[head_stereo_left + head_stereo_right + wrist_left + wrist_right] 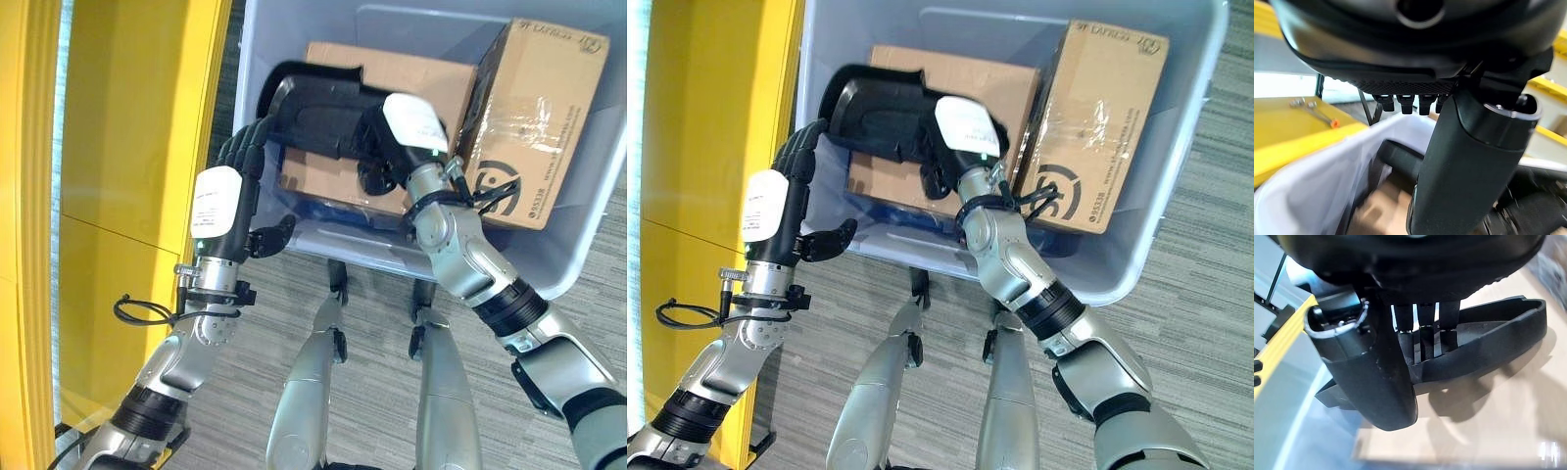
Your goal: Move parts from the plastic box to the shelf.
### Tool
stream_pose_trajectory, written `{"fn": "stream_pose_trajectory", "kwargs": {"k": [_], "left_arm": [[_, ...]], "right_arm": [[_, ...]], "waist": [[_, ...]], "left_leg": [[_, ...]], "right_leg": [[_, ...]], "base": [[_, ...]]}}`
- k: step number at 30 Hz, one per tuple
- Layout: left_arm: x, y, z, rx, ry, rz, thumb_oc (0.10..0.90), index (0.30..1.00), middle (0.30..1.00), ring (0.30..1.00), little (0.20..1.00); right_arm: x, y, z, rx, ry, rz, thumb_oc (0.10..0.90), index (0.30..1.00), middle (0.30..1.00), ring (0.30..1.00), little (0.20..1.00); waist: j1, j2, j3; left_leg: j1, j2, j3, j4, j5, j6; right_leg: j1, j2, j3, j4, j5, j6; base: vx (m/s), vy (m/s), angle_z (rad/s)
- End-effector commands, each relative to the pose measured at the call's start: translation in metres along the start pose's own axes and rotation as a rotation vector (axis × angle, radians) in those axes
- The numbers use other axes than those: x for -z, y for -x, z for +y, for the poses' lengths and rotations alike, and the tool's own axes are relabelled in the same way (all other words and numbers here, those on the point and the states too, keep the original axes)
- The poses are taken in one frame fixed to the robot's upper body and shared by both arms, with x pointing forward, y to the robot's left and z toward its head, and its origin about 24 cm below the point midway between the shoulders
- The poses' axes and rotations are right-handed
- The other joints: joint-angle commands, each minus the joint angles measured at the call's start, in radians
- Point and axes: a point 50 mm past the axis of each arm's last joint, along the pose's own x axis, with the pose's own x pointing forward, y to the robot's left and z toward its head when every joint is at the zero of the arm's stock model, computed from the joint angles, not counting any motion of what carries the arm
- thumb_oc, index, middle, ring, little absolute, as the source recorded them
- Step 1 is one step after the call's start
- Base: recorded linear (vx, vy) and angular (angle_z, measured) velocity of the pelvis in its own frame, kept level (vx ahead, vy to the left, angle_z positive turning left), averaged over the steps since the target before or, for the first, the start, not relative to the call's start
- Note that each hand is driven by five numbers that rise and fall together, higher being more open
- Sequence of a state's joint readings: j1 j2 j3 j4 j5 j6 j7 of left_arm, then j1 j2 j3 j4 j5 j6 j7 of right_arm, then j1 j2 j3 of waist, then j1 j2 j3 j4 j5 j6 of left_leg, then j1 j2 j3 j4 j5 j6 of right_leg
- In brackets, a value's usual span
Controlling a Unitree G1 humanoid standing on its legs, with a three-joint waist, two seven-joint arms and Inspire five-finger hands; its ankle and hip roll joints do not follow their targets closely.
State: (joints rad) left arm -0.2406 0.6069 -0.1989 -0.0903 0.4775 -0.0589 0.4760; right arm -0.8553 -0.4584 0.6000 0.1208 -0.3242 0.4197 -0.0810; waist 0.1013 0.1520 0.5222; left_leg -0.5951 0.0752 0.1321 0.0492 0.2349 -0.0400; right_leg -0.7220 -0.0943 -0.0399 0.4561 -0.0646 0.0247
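Two-hand lift of the black part (318, 113) out of the plastic box (578, 245), shelf side to the robot's left.

Advice: keep both ends level, raise straight up until the part clears the box wall, then swing toward the yellow shelf (127, 176); watch the taped cardboard box (537, 117) leaning just beside the right hand. Part sits inside the plastic box, over the flat cardboard box (392, 83). Left hand (240, 157) reaches over the near-left wall, fingers open at the part's left end, thumb splayed free below. Right hand (1422, 340) has fingers hooked over the part's edge at its right end; grip looks shallow, so seat it deeper before lifting.
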Motion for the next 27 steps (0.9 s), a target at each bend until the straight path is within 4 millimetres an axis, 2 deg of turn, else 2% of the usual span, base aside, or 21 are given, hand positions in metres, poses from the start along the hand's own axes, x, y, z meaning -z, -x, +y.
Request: {"fn": "stream_pose_trajectory", "kwargs": {"k": [1,5,6,8,11,14,16,22,25,26,27], "left_arm": [[-0.015,-0.012,0.037,-0.191,-0.006,-0.132,0.900,1.000,1.000,1.000,1.000],[-0.008,-0.016,0.048,-0.203,-0.028,-0.113,0.900,1.000,1.000,1.000,1.000],[-0.005,-0.020,0.053,-0.201,-0.033,-0.105,0.900,1.000,1.000,1.000,1.000],[-0.004,-0.021,0.055,-0.200,-0.032,-0.105,0.900,1.000,1.000,1.000,1.000],[-0.002,-0.021,0.058,-0.196,-0.051,-0.101,0.900,1.000,1.000,1.000,1.000],[0.003,-0.018,0.060,-0.192,-0.076,-0.068,0.900,1.000,1.000,1.000,1.000],[0.004,-0.017,0.060,-0.191,-0.078,-0.067,0.900,1.000,1.000,1.000,1.000],[0.014,-0.005,0.057,-0.103,-0.129,-0.051,0.900,1.000,1.000,1.000,1.000],[0.014,0.003,0.057,-0.019,-0.134,-0.101,0.900,1.000,1.000,1.000,1.000],[0.017,0.009,0.055,0.079,-0.095,-0.116,0.900,1.000,1.000,1.000,1.000],[0.018,0.012,0.055,0.115,-0.056,-0.115,0.900,1.000,1.000,1.000,1.000]], "right_arm": [[-0.020,0.018,0.059,-0.399,-0.189,-0.082,0.400,0.300,0.300,0.300,0.300],[-0.016,0.029,0.061,-0.481,-0.199,-0.086,0.400,0.300,0.300,0.300,0.300],[-0.015,0.034,0.060,-0.505,-0.220,-0.091,0.400,0.300,0.300,0.300,0.300],[-0.013,0.036,0.059,-0.510,-0.227,-0.098,0.400,0.300,0.300,0.300,0.300],[-0.011,0.040,0.053,-0.522,-0.240,-0.111,0.400,0.300,0.300,0.300,0.300],[-0.005,0.051,0.050,-0.552,-0.270,-0.116,0.400,0.300,0.300,0.300,0.300],[-0.005,0.054,0.049,-0.550,-0.271,-0.116,0.400,0.300,0.300,0.300,0.300],[0.020,0.079,0.050,-0.620,-0.353,-0.077,0.400,0.300,0.300,0.300,0.300],[0.032,0.092,0.045,-0.710,-0.443,-0.070,0.400,0.300,0.300,0.300,0.300],[0.038,0.099,0.040,-0.778,-0.543,-0.076,0.400,0.300,0.300,0.300,0.300],[0.040,0.102,0.037,-0.807,-0.596,-0.078,0.400,0.300,0.300,0.300,0.300]], "waist": [[0.011,-0.015,-0.002],[0.000,-0.048,-0.002],[-0.008,-0.070,-0.002],[-0.009,-0.080,-0.002],[-0.012,-0.110,-0.005],[-0.018,-0.148,-0.058],[-0.018,-0.151,-0.064],[-0.029,-0.191,-0.168],[-0.034,-0.205,-0.226],[-0.037,-0.214,-0.267],[-0.037,-0.217,-0.284]], "left_leg": [[0.025,-0.048,-0.069,0.069,-0.112,0.002],[0.134,-0.024,-0.051,0.048,-0.125,0.000],[0.209,-0.014,-0.047,0.034,-0.134,-0.001],[0.243,-0.009,-0.046,0.027,-0.134,-0.001],[0.321,0.002,-0.042,0.007,-0.141,-0.003],[0.390,0.019,-0.033,-0.035,-0.143,-0.009],[0.400,0.021,-0.032,-0.043,-0.141,-0.009],[0.475,0.035,-0.033,-0.076,-0.140,-0.010],[0.510,0.041,-0.031,-0.084,-0.139,-0.012],[0.536,0.045,-0.030,-0.091,-0.138,-0.014],[0.547,0.047,-0.031,-0.092,-0.137,-0.015]], "right_leg": [[0.124,-0.058,-0.093,-0.121,0.043,0.057],[0.233,-0.064,-0.110,-0.153,0.040,0.065],[0.308,-0.063,-0.112,-0.179,0.039,0.067],[0.346,-0.062,-0.114,-0.197,0.046,0.069],[0.433,-0.059,-0.112,-0.243,0.055,0.073],[0.520,-0.050,-0.110,-0.309,0.068,0.076],[0.532,-0.049,-0.110,-0.319,0.071,0.076],[0.623,-0.036,-0.106,-0.356,0.077,0.076],[0.665,-0.029,-0.114,-0.361,0.071,0.072],[0.694,-0.024,-0.122,-0.361,0.068,0.069],[0.707,-0.023,-0.126,-0.363,0.066,0.067]], "base": [[0.01,-0.039,-0.04],[0.01,-0.052,-0.05],[0.03,-0.044,-0.07],[0.02,-0.038,-0.05],[0.04,-0.055,-0.05],[0.10,-0.066,-0.07],[0.07,-0.032,-0.10],[0.15,-0.026,-0.10],[0.20,0.002,-0.02],[0.27,0.015,-0.06],[0.29,0.011,-0.06]]}}
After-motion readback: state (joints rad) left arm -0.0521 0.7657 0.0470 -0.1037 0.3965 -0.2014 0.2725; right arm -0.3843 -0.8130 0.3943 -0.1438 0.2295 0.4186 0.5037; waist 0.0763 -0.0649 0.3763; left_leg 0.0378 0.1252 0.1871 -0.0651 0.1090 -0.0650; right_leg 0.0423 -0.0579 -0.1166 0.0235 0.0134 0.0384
